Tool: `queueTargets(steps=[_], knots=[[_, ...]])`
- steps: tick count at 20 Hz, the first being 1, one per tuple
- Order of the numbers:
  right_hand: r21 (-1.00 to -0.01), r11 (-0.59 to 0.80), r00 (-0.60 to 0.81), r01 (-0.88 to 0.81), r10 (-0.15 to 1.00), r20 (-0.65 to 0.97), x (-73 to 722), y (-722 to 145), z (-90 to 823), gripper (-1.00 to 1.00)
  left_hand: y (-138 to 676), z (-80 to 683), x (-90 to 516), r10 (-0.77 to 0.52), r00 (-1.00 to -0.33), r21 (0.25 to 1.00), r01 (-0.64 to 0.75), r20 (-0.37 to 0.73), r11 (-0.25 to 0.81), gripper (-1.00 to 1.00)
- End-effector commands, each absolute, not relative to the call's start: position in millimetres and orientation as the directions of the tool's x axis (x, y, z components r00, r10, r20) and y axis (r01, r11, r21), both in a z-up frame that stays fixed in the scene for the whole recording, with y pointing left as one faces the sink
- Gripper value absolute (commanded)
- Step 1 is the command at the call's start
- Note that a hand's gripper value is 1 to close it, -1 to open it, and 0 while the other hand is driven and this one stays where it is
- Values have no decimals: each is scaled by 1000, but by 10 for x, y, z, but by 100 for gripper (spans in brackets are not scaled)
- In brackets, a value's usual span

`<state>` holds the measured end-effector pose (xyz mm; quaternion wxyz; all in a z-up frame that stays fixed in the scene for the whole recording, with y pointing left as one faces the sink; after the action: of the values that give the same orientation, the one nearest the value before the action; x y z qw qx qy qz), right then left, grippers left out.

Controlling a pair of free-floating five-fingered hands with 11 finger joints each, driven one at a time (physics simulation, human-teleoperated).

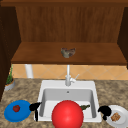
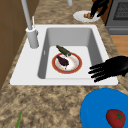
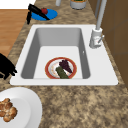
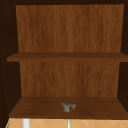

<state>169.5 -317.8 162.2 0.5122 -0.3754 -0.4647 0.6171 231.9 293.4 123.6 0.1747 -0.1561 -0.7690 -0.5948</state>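
1. The left hand (image 1: 35, 107) is hovering at lower left, fingers straight and holding nothing, beside the blue plate (image 1: 17, 110) carrying a tomato (image 1: 16, 108).
2. The right hand (image 1: 105, 110) is hanging at lower right, fingers curled and holding nothing, at the white plate (image 1: 121, 116) with a pastry (image 1: 115, 116).
3. A reach for the tomato would want an approach from above.
4. A red-rimmed dish (image 2: 67, 63) with vegetables is sitting in the sink (image 2: 23, 65), away from the faucet (image 2: 31, 35).

Matt black hands (image 2: 112, 68) (image 1: 105, 110), smooth as plastic. Speckled stone-like counter (image 2: 50, 105), brown and grainy. Smooth white sink (image 2: 25, 72), matt; grey metal-looking tap (image 2: 31, 35). Glossy red-rimmed plate (image 2: 67, 63) in the basin. Smooth blue plate (image 2: 97, 110), flat white plate (image 3: 22, 107). Grained brown wood on the shelves (image 4: 67, 57).
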Motion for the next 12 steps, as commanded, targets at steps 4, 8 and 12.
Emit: queueTargets(steps=[4, 8, 12], knots=[[-958, -43, -193, -283, 981, 13, 1695, -3178, 1622, 0, 2786, 1233, 1992, 30, -891, 862, 447, 454, 237, -100], [-958, -43, -193, -283, 981, 13, 1695, -3178, 1622, 0, 2751, 1236, 1983, 34, -893, 863, 443, 449, 243, -100], [-955, -40, -198, -295, 980, 20, 1692, -3185, 1622, -100, 2753, 1238, 1995, 39, -893, 865, 445, 449, 233, 0]])
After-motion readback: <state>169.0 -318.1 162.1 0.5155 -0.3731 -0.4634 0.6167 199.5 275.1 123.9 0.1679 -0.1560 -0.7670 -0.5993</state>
